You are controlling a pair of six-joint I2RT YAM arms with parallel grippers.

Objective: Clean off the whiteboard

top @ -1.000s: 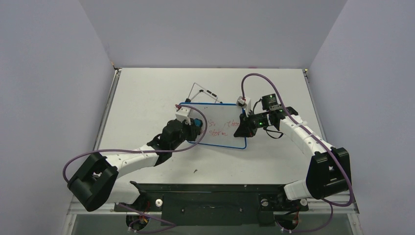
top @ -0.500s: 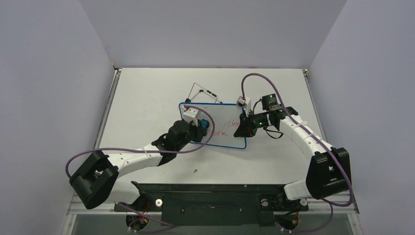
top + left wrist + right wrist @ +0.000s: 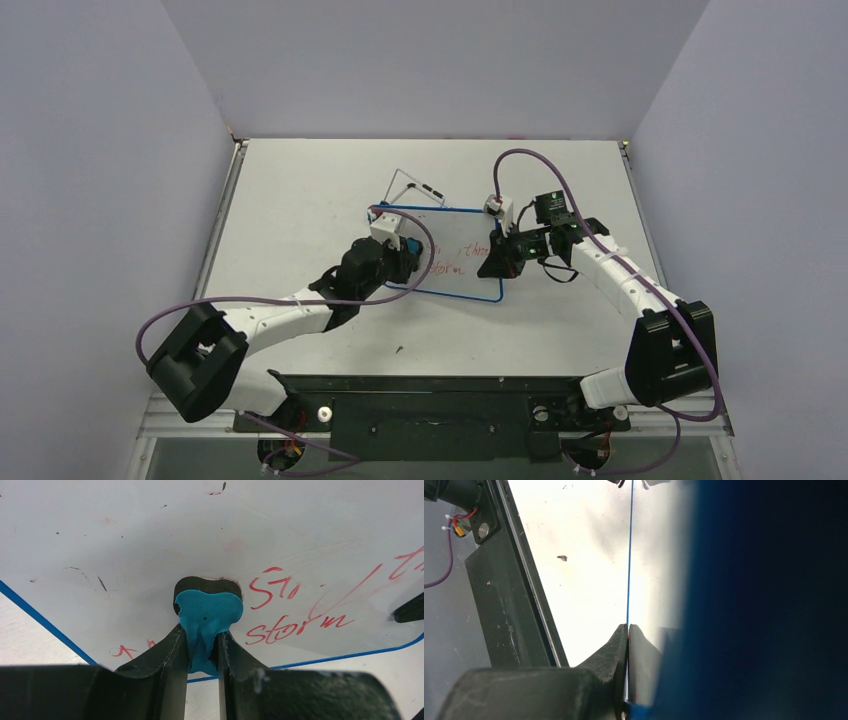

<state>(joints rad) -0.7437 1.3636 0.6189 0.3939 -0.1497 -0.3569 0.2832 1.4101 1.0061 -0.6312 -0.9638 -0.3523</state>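
Your whiteboard [image 3: 455, 252] sits near the middle of the table [image 3: 290, 190], tilted back on its wire stand [image 3: 413, 186], which shows behind the top edge. Your left gripper [image 3: 202, 647] is closed narrowly on the eraser [image 3: 209, 611]: both fingers pinch the stem of the blue block, and its wider head sticks out ahead of the fingertips. The eraser's black face looks to be against the board surface on the left part of the board. Contact appears made in the left wrist view, but you cannot confirm how hard it presses. Red writing [image 3: 295, 624] lies just to the right of the eraser in two lines, the lower one reading "storm". A few small red marks sit low on the board near the blue rim [image 3: 45, 622], left of the gripper. Your right gripper [image 3: 626, 630] is pinched on the board's right edge, fingers nearly together with the thin blue edge running up out of the gap between them. Much of the right wrist view is filled by a dark blue blur you cannot resolve. The black rail [image 3: 509, 595] at the near edge of the table shows on that view's left side.
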